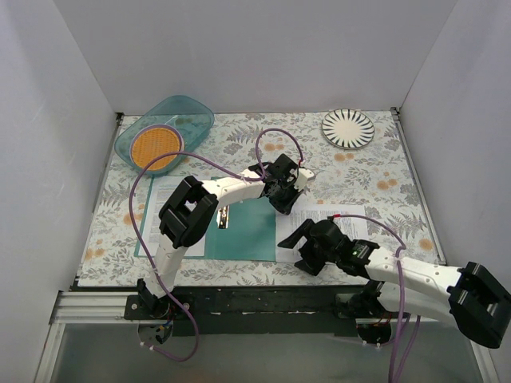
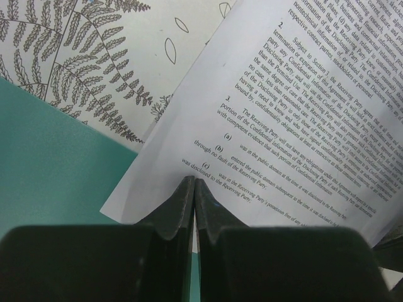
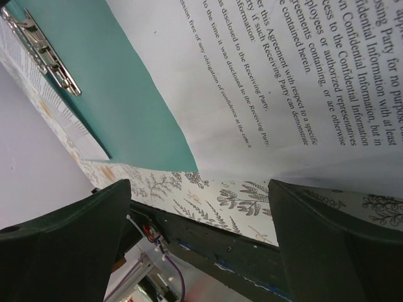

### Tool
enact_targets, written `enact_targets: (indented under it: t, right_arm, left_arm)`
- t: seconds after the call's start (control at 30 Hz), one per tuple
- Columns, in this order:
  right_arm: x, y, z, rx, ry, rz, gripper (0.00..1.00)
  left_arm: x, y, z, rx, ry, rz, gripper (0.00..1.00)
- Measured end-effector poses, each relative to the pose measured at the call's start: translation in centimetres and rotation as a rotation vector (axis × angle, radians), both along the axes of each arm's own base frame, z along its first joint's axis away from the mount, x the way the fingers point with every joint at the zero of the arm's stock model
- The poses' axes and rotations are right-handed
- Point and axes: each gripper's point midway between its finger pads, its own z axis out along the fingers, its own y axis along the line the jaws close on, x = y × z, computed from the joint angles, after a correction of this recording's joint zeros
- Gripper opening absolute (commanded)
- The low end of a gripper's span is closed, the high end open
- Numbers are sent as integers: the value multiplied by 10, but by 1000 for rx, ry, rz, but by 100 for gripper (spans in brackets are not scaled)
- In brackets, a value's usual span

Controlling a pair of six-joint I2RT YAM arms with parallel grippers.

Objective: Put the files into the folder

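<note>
Two sheets, one folder, both my hands at the right-hand sheet.
The folder lies open on the tabletop. One sheet lies on its left side. The second sheet lies just right of it, lapping its teal edge. My left hand is clenched at that lapped edge; whether it nips paper, I cannot tell. My right hand is spread wide at the sheet's near edge, grasping nothing. Bare tabletop lies behind the folder, before one bowl and one plate.

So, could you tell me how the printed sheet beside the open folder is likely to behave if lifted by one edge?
Probably floppy: the sheet looks like one thin page, so it should droop from a pinch. It is likely very light, and apt to slide across the smooth-looking folder beside it.
</note>
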Motion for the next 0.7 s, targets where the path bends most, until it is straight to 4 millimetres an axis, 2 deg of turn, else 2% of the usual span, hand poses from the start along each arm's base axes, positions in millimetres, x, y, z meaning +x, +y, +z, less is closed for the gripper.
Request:
enact_targets:
  t: [0.1, 0.33, 0.47, 0.7]
  right_arm:
    - [1, -3, 0, -18, -6, -16, 98]
    - [10, -36, 0, -119, -77, -119, 98]
    - [17, -47, -1, -144, -105, -166, 99]
    - [42, -67, -2, -210, -145, -243, 98]
  left_arm:
    - [0, 0, 0, 0, 0, 0, 0]
    - [0, 0, 0, 1, -1, -3, 0]
    - [-1, 1, 0, 2, -2, -4, 0]
    - [-3, 4, 0, 10, -1, -9, 0]
